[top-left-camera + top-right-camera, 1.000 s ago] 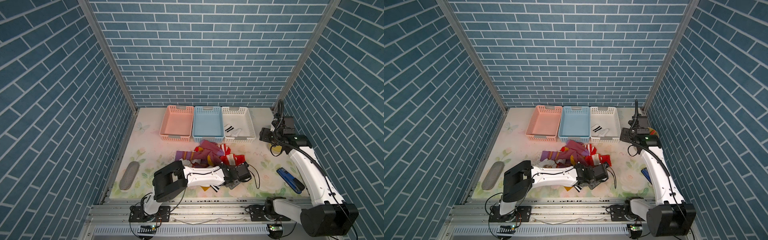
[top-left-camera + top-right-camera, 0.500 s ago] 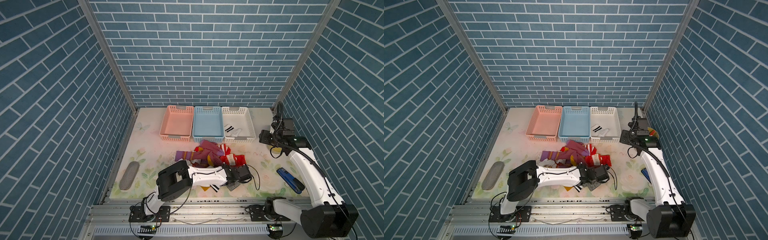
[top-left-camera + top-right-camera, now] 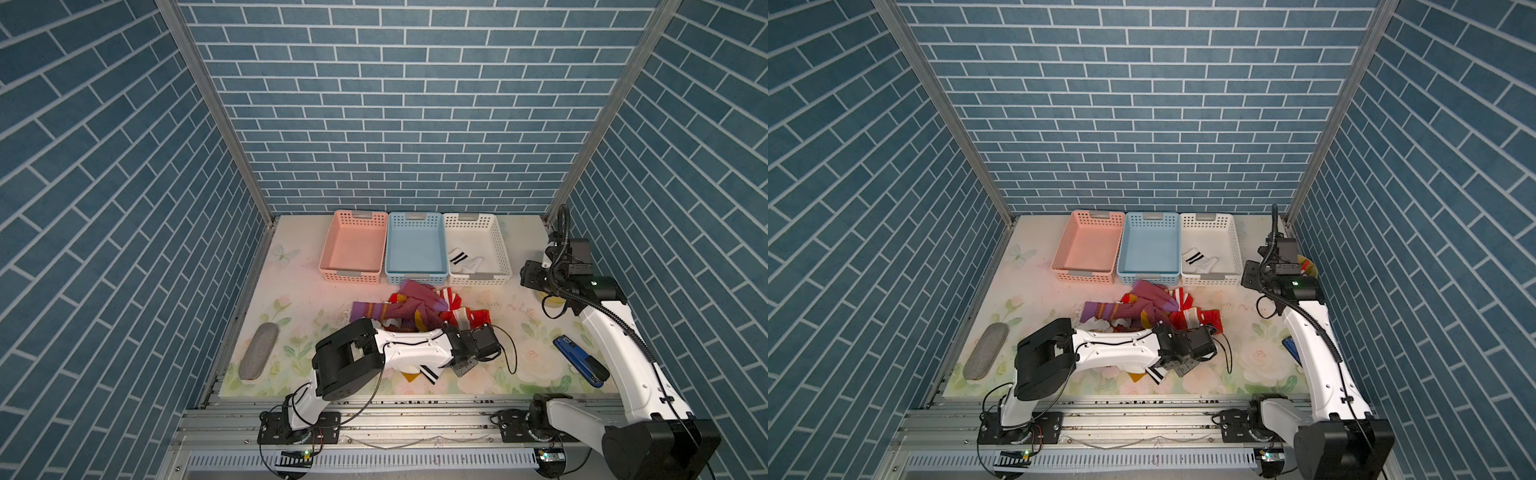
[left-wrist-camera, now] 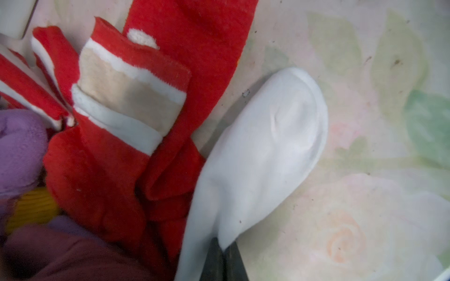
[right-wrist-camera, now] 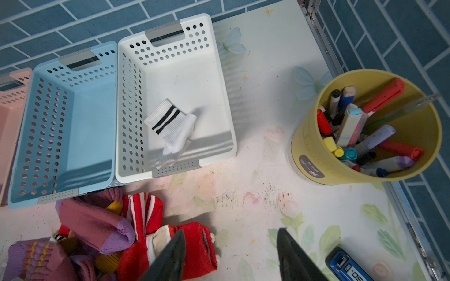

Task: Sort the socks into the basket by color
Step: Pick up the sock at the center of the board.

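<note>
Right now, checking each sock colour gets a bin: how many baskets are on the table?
3, in one row: pink basket on the robot's left, blue basket in the middle, white basket on its right, holding a white sock.

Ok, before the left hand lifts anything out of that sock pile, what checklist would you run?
1. Left hand shut on the white sock: ok.
2. Only that sock pinched; a red sock lies against it: cannot tell.
3. White basket has room; one striped sock inside: ok.
4. Right hand open and empty: ok.
5. Striped cuff under the left arm free to follow: cannot tell.
</note>
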You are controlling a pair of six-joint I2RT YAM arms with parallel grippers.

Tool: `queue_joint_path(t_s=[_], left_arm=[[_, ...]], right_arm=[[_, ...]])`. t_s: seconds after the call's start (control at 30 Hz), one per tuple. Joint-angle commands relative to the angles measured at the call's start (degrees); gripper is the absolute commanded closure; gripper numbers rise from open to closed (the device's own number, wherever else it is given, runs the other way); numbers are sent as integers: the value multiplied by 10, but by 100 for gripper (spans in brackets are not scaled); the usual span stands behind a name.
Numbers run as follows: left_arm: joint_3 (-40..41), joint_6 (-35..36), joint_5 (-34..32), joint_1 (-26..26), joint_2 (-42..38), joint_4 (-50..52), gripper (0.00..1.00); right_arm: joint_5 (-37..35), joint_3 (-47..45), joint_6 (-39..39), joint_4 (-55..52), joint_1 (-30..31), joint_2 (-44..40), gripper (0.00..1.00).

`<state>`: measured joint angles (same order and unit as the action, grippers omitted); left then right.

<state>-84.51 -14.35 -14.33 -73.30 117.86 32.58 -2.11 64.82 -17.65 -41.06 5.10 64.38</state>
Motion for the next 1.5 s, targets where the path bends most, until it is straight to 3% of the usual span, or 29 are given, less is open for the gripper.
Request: queue_joint_path(t_s=[0.0, 0.27, 0.8, 1.27, 1.47], left_arm=[[-8, 8, -10, 8, -26, 23, 100], [-33, 27, 23, 20, -81, 51, 100], [-194, 80, 30, 76, -118, 148, 100], [-433, 126, 82, 161, -6, 187, 100], [-510, 144, 132, 203, 50, 157, 100]], right_arm=[[1, -7, -12, 0, -3, -11, 40], [4, -21, -13, 7, -4, -16, 41], [21, -65, -30, 24, -4, -42, 40], [53, -92, -41, 32, -3, -66, 43], [60, -93, -41, 31, -3, -76, 43]])
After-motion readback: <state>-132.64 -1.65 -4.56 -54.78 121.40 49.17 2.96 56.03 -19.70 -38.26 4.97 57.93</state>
